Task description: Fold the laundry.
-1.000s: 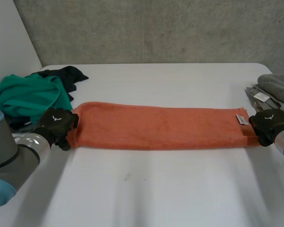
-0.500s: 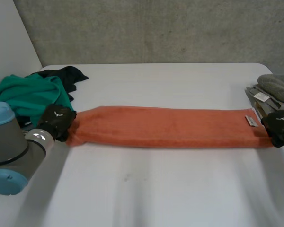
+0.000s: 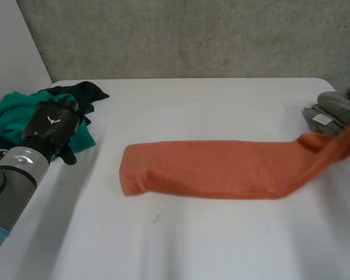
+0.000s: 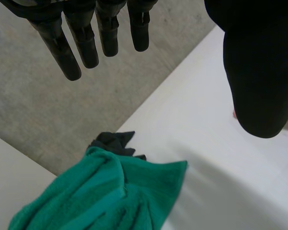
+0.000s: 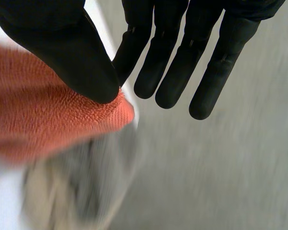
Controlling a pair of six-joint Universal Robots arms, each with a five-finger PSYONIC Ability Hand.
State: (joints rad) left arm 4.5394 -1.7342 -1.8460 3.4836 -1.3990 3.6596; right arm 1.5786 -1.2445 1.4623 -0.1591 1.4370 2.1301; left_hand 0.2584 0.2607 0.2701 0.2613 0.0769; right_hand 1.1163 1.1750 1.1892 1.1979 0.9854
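Your left hand (image 3: 51,123) let go of the orange towel (image 3: 221,169); its fingers (image 4: 86,38) hang spread. See your right hand (image 5: 62,48) pinching the towel's lifted end.

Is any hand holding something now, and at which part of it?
The right hand pinches the orange towel at its lifted end, under the thumb. The left hand holds nothing.

1. Table (image 3: 181,245): white, flat top spanning the head view from side to side; a small dark speck (image 3: 156,220) marks its near part.
2. Wall (image 3: 181,35): grey rough concrete, rising directly behind the table's far edge.
3. Side panel (image 3: 11,58): plain white, standing at the table's left end and meeting the wall.
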